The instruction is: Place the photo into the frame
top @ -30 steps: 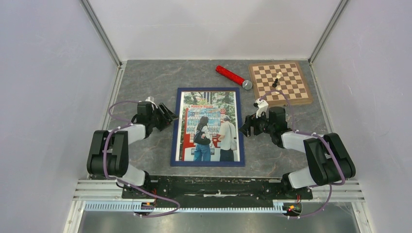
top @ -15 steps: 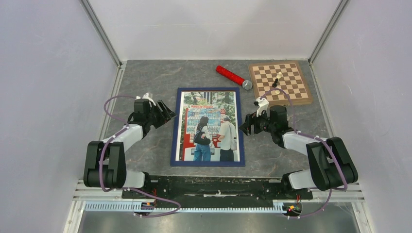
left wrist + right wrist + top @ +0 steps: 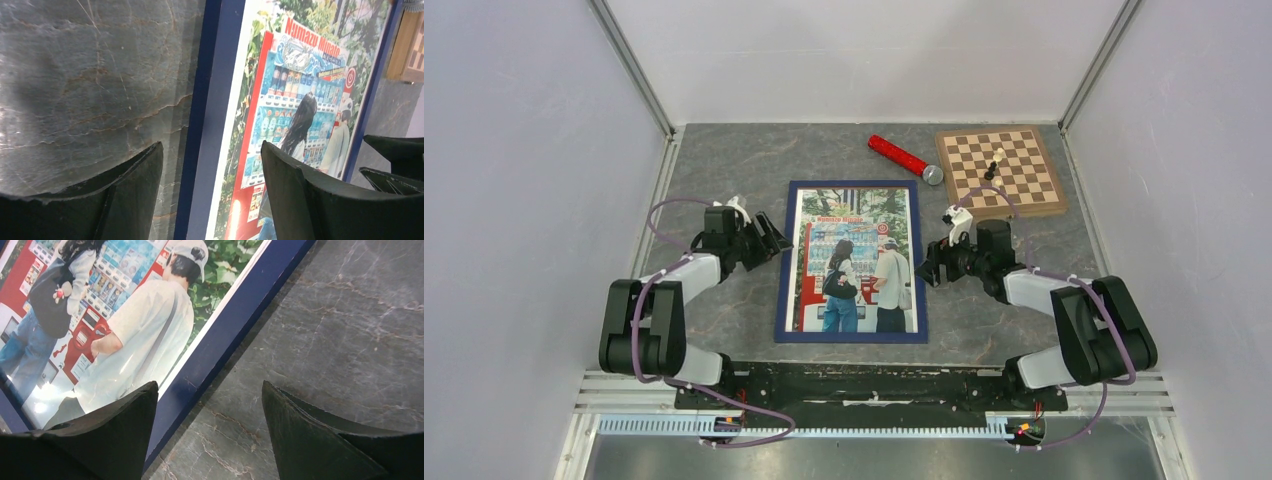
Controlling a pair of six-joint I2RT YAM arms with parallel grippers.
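Note:
The frame (image 3: 783, 270), dark blue face up, lies flat in the middle of the table. The photo (image 3: 857, 258) of two people at vending machines lies inside it, picture up. My left gripper (image 3: 774, 238) is open and empty, low at the frame's left edge (image 3: 199, 125), one finger over the table and one over the photo (image 3: 295, 95). My right gripper (image 3: 927, 266) is open and empty, low at the frame's right edge (image 3: 235, 325), one finger over the photo (image 3: 135, 335) and one over the table.
A wooden chessboard (image 3: 1004, 172) with one dark piece (image 3: 992, 166) sits at the back right. A red cylinder with a silver end (image 3: 901, 156) lies left of it. White walls enclose the grey stone-patterned table (image 3: 724, 170).
My left gripper has drifted slightly right toward the frame's left edge. My right gripper has shifted a little toward the near side along the frame's right edge. Frame and photo have not moved.

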